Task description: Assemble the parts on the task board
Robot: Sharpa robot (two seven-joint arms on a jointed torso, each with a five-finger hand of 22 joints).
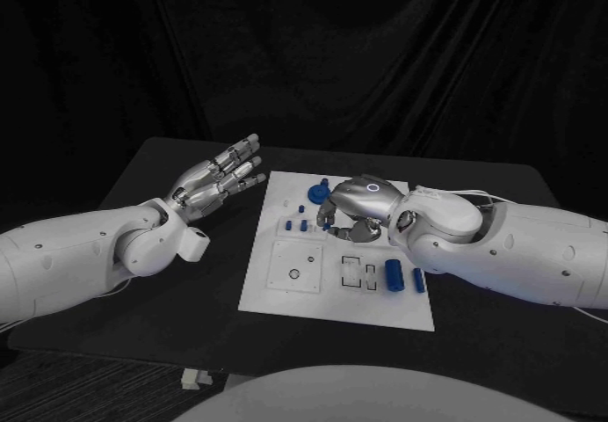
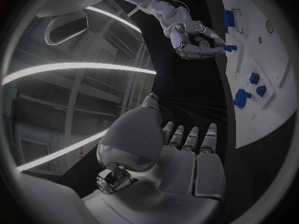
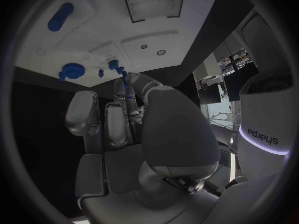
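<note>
The white task board point(image 1: 292, 294) is seen lying flat in the middle of the black bench point(image 1: 165, 290). Small blue parts are spread over it: a blue cylinder point(image 1: 394, 274) is laid near the 5 o'clock side of the board, a thin blue peg point(image 1: 418, 280) is set just beside it, and a round blue part point(image 1: 318, 190) is placed near the 12 o'clock edge. The left hand point(image 1: 218, 178) is held up over the bench at the 9 o'clock side of the board, off the board, with its fingers stretched wide apart and nothing in them. The right hand point(image 1: 351, 211) is bent down over the upper middle of the board, and a small blue part point(image 2: 229, 48) is pinched between its fingertips point(image 2: 212, 49), as is shown in the left wrist view. That part is held well above the board's surface.
</note>
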